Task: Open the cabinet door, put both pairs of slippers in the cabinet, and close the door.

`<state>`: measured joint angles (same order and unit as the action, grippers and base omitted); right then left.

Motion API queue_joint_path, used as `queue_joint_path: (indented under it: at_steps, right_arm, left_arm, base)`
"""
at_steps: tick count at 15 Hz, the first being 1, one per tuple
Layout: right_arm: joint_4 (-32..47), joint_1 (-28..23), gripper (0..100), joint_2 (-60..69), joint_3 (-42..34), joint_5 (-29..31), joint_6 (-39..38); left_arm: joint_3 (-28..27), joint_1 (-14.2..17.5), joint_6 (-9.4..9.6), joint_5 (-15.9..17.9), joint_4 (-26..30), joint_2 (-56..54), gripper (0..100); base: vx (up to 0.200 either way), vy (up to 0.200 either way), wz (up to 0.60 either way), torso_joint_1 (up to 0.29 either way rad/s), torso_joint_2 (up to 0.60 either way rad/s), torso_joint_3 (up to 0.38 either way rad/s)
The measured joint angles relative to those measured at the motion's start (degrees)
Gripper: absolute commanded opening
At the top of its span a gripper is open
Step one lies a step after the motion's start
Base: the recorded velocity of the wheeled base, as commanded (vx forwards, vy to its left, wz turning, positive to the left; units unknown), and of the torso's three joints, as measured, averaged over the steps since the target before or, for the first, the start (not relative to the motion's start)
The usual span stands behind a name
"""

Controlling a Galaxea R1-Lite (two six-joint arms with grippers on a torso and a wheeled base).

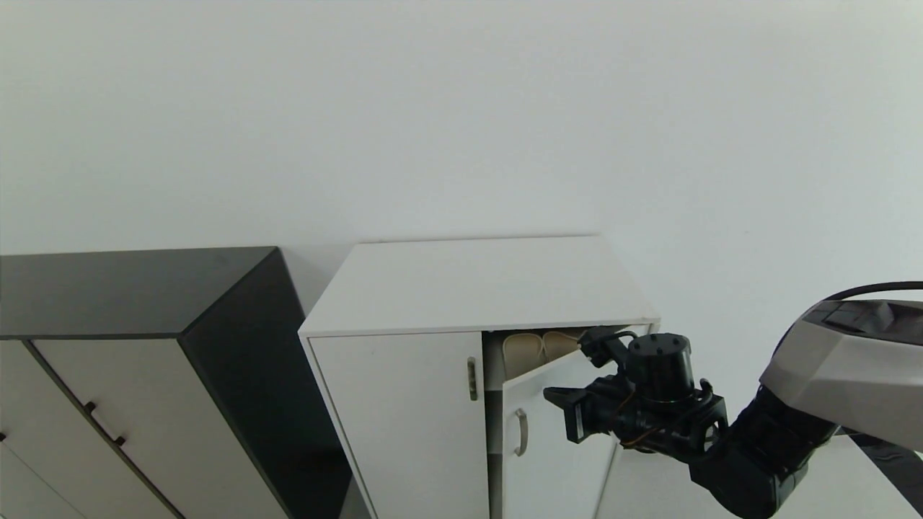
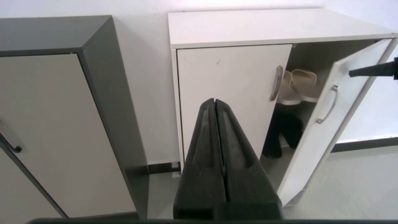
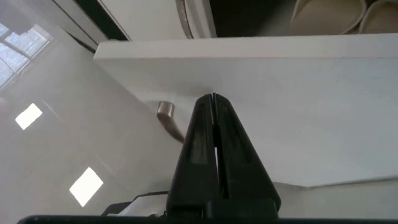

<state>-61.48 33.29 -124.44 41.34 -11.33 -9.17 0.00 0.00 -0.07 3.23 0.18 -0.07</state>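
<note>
Cabinet: a white cabinet (image 1: pixel 476 285) with two doors stands against the wall, at the right end of the row.
Left door: the left door (image 1: pixel 400 418) is flush shut, its metal handle (image 1: pixel 471 378) at the inner edge.
Right door: the right door (image 1: pixel 555 440) stands partly open, swung out toward the room, with a curved handle (image 1: pixel 520 432) on its outer face.
Contents, upper shelf: a beige pair of slippers (image 1: pixel 533 349) lies side by side just under the top panel.
Contents, lower: a dark pair (image 2: pixel 283 134) stands on end below the beige one; detail is lost in shadow.
Right gripper: the right gripper (image 1: pixel 554 395) has its fingers pressed together and holds nothing. Its tips are at the outer face of the open door, above the handle; I cannot confirm contact.
Left gripper: the left gripper (image 2: pixel 214 102) is closed and empty. It is held in front of the cabinet, well apart from it.
Neighbouring unit: a dark-topped cabinet (image 1: pixel 137 288) with pale fronts stands just left of the white one.
Room: plain white wall (image 1: pixel 461 108) and a glossy pale floor (image 2: pixel 348 186).
</note>
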Motion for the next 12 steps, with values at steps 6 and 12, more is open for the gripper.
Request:
queue_joint_path:
  at_steps: [6, 12]
  right_arm:
    - [3.0, -2.1, 0, -3.5, 7.5, 0.0, -0.2]
    - [6.2, -3.5, 0, -4.9, 11.6, -0.1, -0.2]
  left_arm:
    - [0.0, 0.0, 0.00, 0.0, 0.0, 0.0, 0]
    - [0.0, 0.0, 0.07, 0.0, 0.0, 0.0, 0]
  base:
    - [0.000, 0.000, 0.00, 0.000, 0.00, 0.000]
    - [0.000, 0.000, 0.00, 0.000, 0.00, 0.000]
